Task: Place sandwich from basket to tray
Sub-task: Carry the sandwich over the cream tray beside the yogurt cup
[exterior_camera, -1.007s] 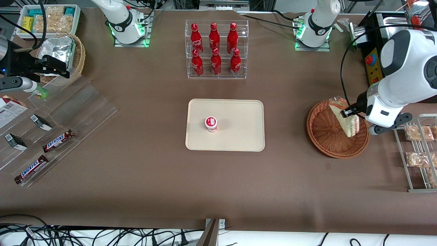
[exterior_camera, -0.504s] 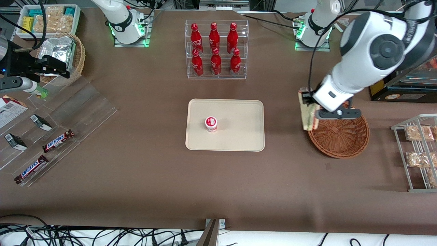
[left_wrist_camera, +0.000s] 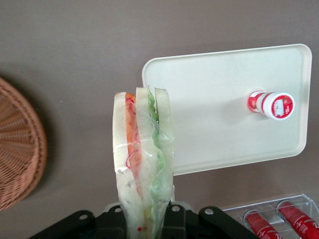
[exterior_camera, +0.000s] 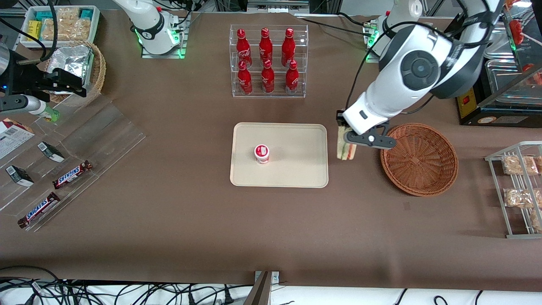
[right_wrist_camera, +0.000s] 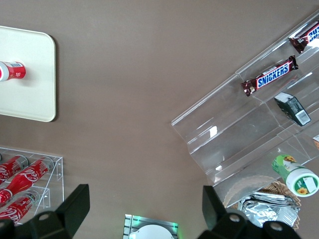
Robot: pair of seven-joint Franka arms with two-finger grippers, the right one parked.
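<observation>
Now clear of the basket (exterior_camera: 419, 159) and carried to just beside the tray (exterior_camera: 292, 169), hanging upright over bare table, sandwich (exterior_camera: 346, 148) clamped in the gripper (exterior_camera: 348, 142), leaving only a short move inward and a lowering.

Sandwich held between basket and tray

The gripper (exterior_camera: 346, 142) clamps the sandwich (exterior_camera: 344, 148) above bare table, between tray (exterior_camera: 296, 169) and basket (exterior_camera: 419, 159).
</observation>
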